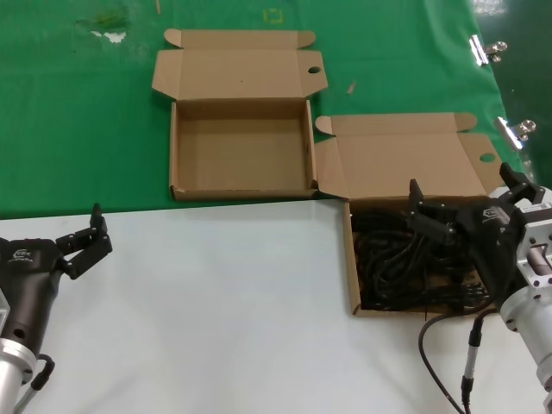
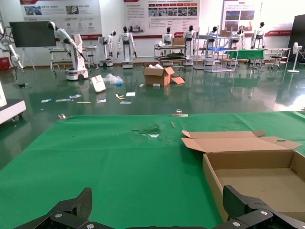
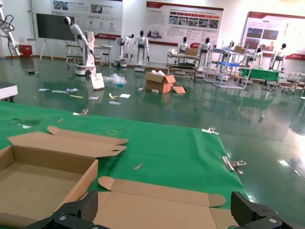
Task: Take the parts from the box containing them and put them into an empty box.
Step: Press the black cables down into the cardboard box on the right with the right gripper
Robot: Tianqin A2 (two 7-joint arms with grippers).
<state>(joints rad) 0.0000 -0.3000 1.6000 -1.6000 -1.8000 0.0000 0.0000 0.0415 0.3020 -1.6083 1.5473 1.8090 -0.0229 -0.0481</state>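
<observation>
The parts are a tangle of thin black cables lying in the box containing them, at the right on the white table, with its lid folded back. My right gripper hangs open over that box's rear half, nothing between its fingers; the right wrist view shows the gripper above the lid. The empty box sits farther back on the green cloth, lid open. My left gripper is open and idle at the left over the white table. In its own view this gripper faces bare green cloth, the empty box off to the right.
Green cloth covers the back of the table, white surface the front. Two metal clips lie at the right edge of the cloth. A black cord from my right arm trails over the white surface.
</observation>
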